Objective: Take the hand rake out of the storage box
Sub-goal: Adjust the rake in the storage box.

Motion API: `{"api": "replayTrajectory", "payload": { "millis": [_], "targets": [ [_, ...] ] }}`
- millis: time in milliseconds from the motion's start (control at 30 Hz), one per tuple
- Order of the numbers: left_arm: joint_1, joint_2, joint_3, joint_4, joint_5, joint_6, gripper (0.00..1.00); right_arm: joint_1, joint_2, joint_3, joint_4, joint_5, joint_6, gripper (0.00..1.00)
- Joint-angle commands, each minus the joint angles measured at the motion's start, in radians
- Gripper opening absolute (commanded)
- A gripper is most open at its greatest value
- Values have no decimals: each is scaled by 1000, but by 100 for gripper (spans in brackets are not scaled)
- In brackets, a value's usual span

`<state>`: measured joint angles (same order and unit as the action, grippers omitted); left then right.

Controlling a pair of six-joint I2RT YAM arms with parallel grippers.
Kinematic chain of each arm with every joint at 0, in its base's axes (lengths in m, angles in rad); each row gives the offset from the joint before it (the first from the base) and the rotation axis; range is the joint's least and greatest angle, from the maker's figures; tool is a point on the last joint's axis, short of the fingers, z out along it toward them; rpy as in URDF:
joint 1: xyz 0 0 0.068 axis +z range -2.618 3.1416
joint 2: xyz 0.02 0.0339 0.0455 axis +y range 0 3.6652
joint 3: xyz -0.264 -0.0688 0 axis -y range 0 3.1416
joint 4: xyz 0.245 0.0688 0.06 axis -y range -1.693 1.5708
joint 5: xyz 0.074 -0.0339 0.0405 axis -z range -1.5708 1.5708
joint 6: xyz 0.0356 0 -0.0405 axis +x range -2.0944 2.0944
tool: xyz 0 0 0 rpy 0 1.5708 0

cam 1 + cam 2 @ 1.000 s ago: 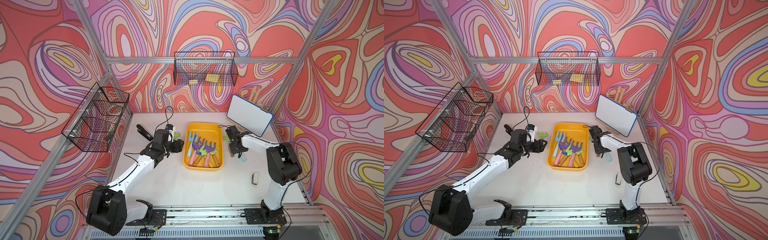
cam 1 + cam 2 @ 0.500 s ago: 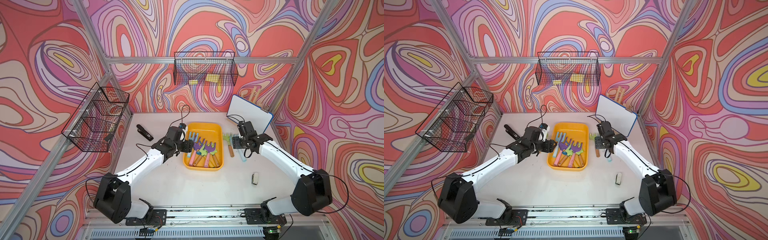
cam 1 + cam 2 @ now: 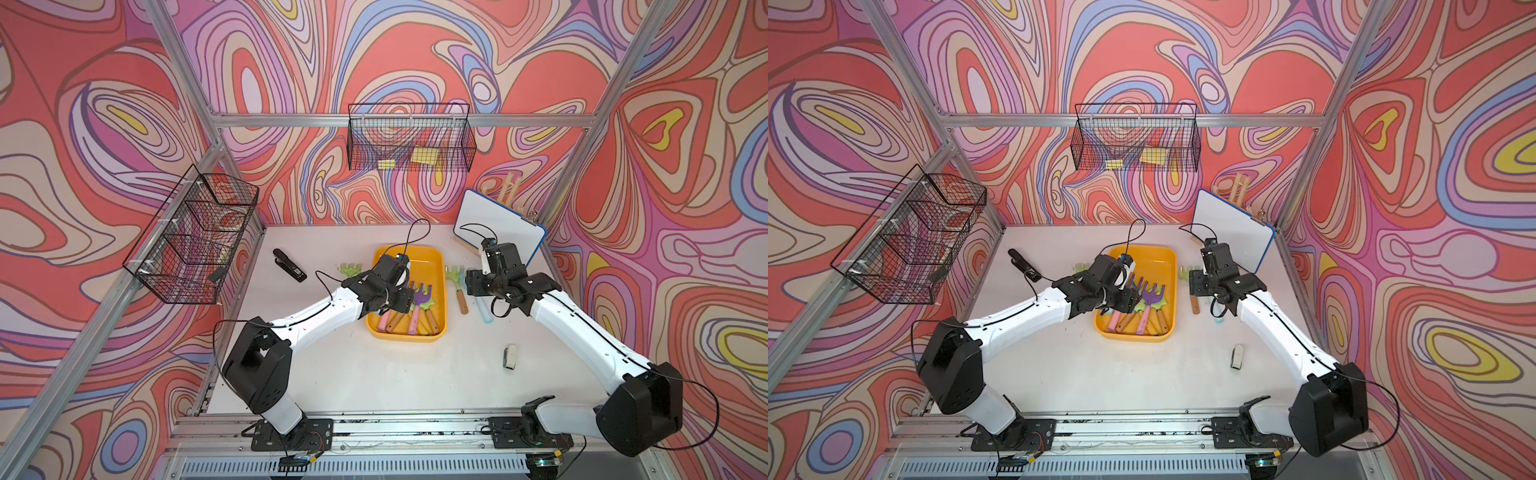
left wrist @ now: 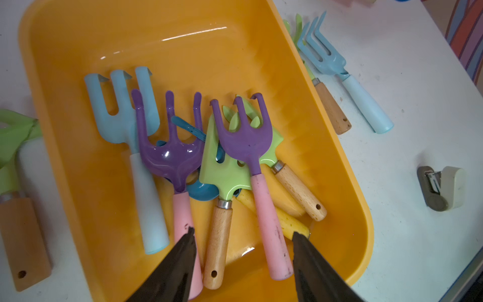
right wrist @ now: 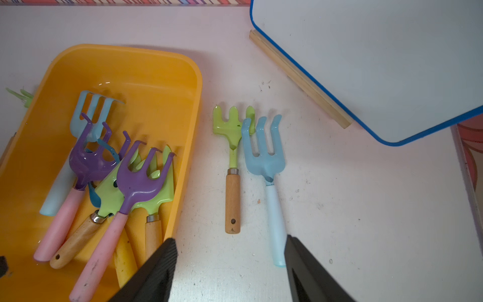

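The storage box is a yellow-orange tray at mid-table holding several hand rakes in a pile. Topmost is a purple rake with a pink handle. My left gripper hovers open over the handle ends, with the pink handle and a wooden handle between its fingers and untouched. My right gripper is open and empty above the table right of the box. A green rake and a light blue rake lie there.
A whiteboard leans at the back right. A black stapler lies left of the box, and another green rake lies against the box's left side. A small white and grey object sits front right. Wire baskets hang on the walls.
My left gripper has swung right, from the table beside the box to above the rake handles inside it. My right gripper has risen well up from the two rakes on the table.
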<state>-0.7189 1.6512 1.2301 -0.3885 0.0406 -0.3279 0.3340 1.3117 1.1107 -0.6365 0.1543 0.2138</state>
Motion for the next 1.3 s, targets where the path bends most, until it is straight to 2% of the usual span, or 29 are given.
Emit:
{"api": "replayTrajectory", "payload": {
  "millis": [0, 400, 933, 1267],
  "targets": [
    [-30, 49, 37, -55, -38, -15, 65, -4, -40, -15, 1, 47, 16, 70],
    [-63, 194, 92, -58, -78, -26, 66, -5, -90, -23, -8, 88, 18, 70],
    [-87, 341, 201, -88, -103, -23, 64, -4, -86, -21, -10, 88, 16, 70],
    [-86, 391, 216, -96, -112, -22, 54, -5, -89, -21, -9, 83, 16, 70]
  ]
}}
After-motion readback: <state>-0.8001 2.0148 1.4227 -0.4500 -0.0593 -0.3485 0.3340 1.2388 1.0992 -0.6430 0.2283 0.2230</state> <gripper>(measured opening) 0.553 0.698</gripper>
